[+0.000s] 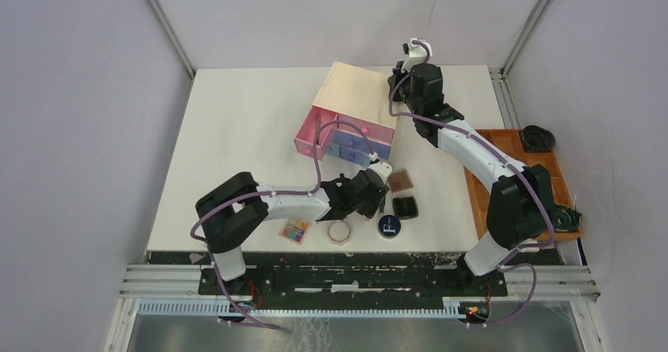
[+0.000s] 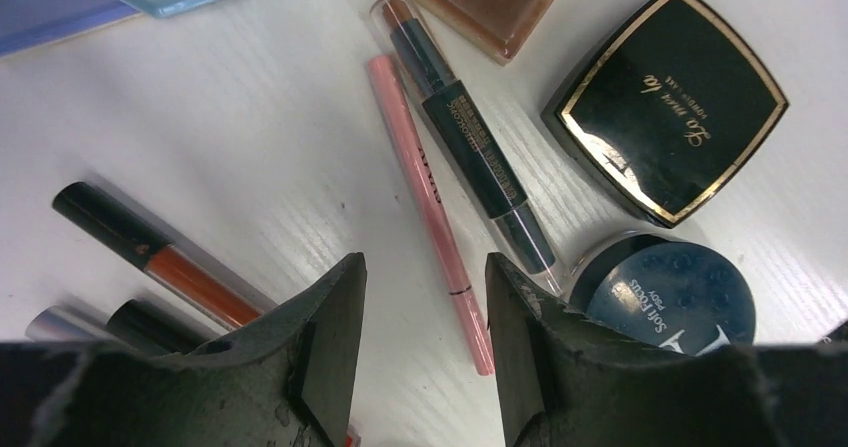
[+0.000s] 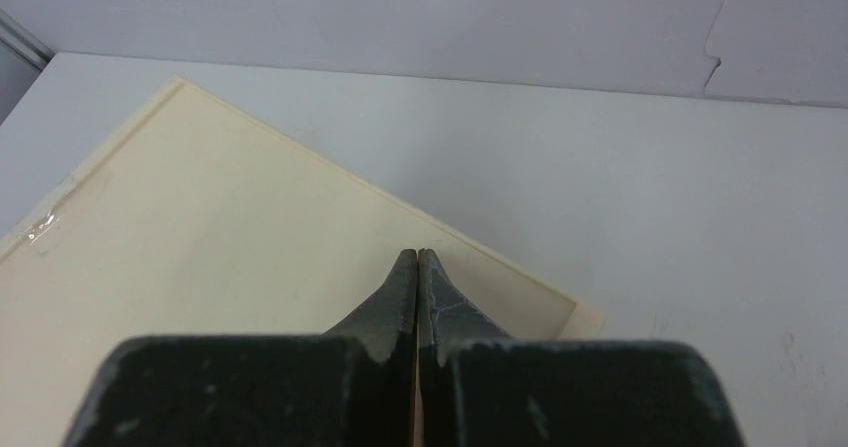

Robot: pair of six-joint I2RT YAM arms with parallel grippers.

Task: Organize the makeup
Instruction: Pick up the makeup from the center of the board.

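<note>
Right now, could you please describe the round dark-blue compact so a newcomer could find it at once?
Start at the beige box with pastel drawers. Before its drawers lie a brown square compact, then a black square compact, then the round dark-blue compact, the only one not square.

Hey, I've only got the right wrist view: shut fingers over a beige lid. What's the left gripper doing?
Observer: The left gripper is open over a pink pencil, which lines up with its gap and is not gripped.
Operator: Anything close beside that pencil?
Observer: A dark tube with a clear cap lies alongside it.
Operator: What's by the table's near edge?
Observer: A palette and an octagonal jar sit side by side, apart, on the table.
</note>
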